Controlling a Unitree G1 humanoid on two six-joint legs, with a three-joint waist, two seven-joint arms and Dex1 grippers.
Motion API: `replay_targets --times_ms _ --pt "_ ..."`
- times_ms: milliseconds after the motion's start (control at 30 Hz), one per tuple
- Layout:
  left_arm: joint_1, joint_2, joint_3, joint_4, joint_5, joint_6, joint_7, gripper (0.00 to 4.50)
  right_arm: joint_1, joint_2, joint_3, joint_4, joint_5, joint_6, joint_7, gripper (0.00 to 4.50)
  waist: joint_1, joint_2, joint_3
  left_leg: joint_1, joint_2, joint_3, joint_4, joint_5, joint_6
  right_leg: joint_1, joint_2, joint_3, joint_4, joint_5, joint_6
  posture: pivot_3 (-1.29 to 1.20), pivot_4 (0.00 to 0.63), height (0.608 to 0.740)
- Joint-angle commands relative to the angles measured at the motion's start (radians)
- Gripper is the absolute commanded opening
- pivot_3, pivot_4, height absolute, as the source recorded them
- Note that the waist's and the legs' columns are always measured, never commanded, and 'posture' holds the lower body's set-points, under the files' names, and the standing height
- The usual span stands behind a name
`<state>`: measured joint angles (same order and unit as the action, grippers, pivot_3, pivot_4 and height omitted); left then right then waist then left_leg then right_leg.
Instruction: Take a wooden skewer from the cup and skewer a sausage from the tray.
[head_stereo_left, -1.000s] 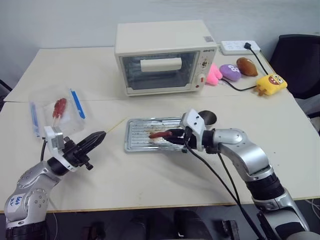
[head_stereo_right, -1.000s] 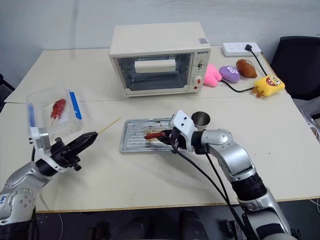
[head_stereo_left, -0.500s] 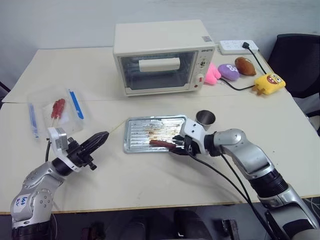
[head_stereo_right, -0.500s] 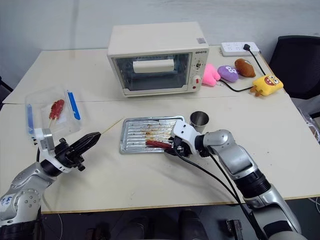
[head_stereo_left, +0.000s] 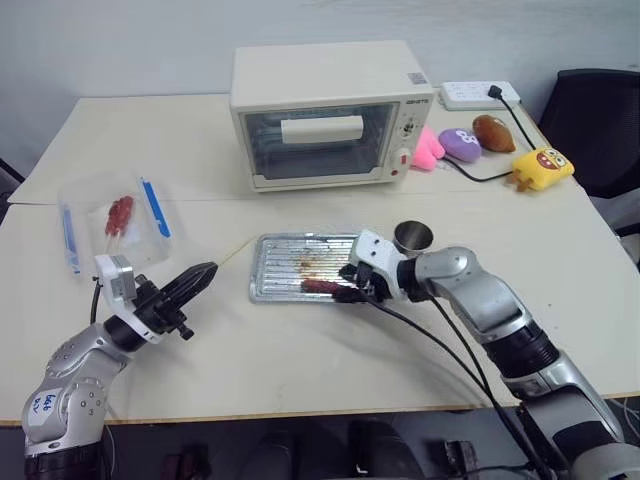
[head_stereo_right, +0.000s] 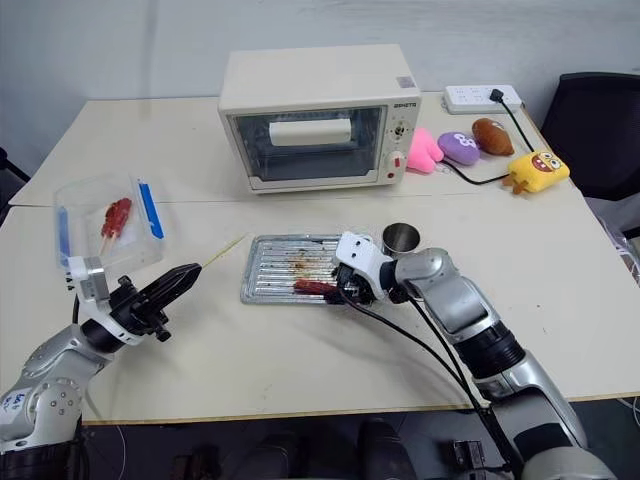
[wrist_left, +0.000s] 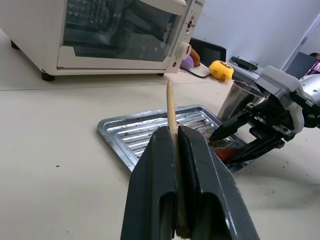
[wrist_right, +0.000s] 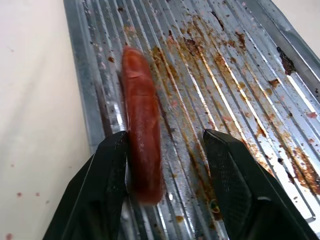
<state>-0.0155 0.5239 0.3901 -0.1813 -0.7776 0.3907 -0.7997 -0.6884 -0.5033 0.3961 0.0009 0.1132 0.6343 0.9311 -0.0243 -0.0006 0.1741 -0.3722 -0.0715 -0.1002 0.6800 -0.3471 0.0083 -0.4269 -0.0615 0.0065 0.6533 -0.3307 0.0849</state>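
My right gripper (wrist_right: 165, 185) sits low over the near edge of the tray (head_stereo_left: 275, 270), jaws parted, straddling the sausage's near end. In the wrist view one finger (wrist_right: 100, 185) touches the sausage (wrist_right: 142, 150), while the other stands off with bare ridged metal between. So not a grip; the sausage looks to lie on the tray base, along the near rim, among brown grease stains.

My left gripper (wrist_left: 177, 190) is clenched on the skewer (wrist_left: 170, 107), held out over bare table left of the tray. The pale stick runs up between the fingers and its point aims toward the tray. It is well apart from the sausage.

The cup (head_stereo_left: 413, 237) stands just beyond my right wrist, beside the tray's right end. Behind it all, the oven (head_stereo_left: 325, 115). To the far left, a clear box (head_stereo_left: 110, 225) with red pieces on short sticks; not my concern.

Step in hand, as I judge it: skewer is out of the cup; I am now securing the sausage so it can be pierced.

Next move calls for closing the right jaws squarely on the sausage, then bringing the skewer point across to its free end, lined up along its length. Risk: a one-sided touch could roll it along the ridges.
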Motion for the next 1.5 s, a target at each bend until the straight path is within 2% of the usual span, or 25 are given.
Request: replay_targets --times_ms 33,100,533,667,767,967,1133,1367,1500 --pt "0.003 -0.001 0.015 -0.021 0.003 -0.02 0.002 0.0 -0.015 0.006 0.016 -0.007 -0.018 -0.004 0.011 1.38 0.0 0.0 0.0 0.0 0.0 0.0 0.0 0.0 0.0 0.0 0.0 0.0 0.0 0.0 0.0 0.0 0.15 0.74" --pt "0.002 -0.001 0.015 -0.02 0.003 -0.021 0.002 0.0 -0.015 0.005 0.018 -0.008 -0.023 -0.003 0.016 0.86 0.0 0.0 0.0 0.0 0.0 0.0 0.0 0.0 0.0 0.0 0.0 0.0 0.0 0.0 0.0 0.0 0.15 0.74" --pt "-0.002 -0.002 0.014 -0.013 0.005 -0.028 0.002 0.0 -0.007 0.003 0.014 0.003 -0.032 -0.021 0.026 0.86 0.0 0.0 0.0 0.0 0.0 0.0 0.0 0.0 0.0 0.0 0.0 0.0 0.0 0.0 0.0 0.0 0.15 0.74" --pt "-0.002 -0.003 0.012 -0.013 0.005 -0.029 0.002 0.0 -0.003 0.0 0.013 0.002 -0.029 -0.026 0.035 0.21 0.0 0.0 0.0 0.0 0.0 0.0 0.0 0.0 0.0 0.0 0.0 0.0 0.0 0.0 0.0 0.0 0.15 0.74" --pt "-0.001 -0.002 0.013 -0.013 0.004 -0.028 0.001 0.0 -0.006 0.012 -0.002 -0.003 -0.022 -0.033 0.023 0.21 0.0 0.0 0.0 0.0 0.0 0.0 0.0 0.0 0.0 0.0 0.0 0.0 0.0 0.0 0.0 0.0 0.15 0.74" --pt "-0.001 0.008 0.015 -0.016 -0.001 -0.024 -0.01 0.0 -0.035 -0.001 -0.068 -0.093 0.063 -0.057 0.089 0.21 0.0 0.0 0.0 0.0 0.0 0.0 0.0 0.0 0.0 0.0 0.0 0.0 0.0 0.0 0.0 0.0 0.15 0.74" --pt "0.004 0.071 0.021 -0.048 -0.035 0.023 -0.075 0.0 -0.05 -0.076 -0.138 -0.175 0.13 -0.117 0.192 0.21 0.001 0.0 0.0 0.0 0.0 0.0 0.0 0.0 0.0 0.0 0.0 0.0 0.0 0.0 0.0 0.0 0.15 0.74" --pt "0.048 0.296 -0.056 -0.116 -0.029 0.086 -0.351 0.0 0.018 -0.232 -0.226 -0.288 0.231 -0.224 0.372 0.21 0.004 -0.001 0.001 0.0 0.0 0.0 -0.001 0.0 0.0 0.0 0.0 0.0 -0.002 0.0 0.0 0.0 0.15 0.74" --pt "0.008 0.321 -0.093 -0.134 -0.054 0.126 -0.389 0.0 0.057 -0.259 -0.24 -0.308 0.244 -0.255 0.388 0.21 0.004 -0.001 0.001 0.0 0.0 0.0 -0.002 0.0 0.0 0.001 0.0 0.0 -0.002 0.0 0.0 0.0 0.15 0.74"
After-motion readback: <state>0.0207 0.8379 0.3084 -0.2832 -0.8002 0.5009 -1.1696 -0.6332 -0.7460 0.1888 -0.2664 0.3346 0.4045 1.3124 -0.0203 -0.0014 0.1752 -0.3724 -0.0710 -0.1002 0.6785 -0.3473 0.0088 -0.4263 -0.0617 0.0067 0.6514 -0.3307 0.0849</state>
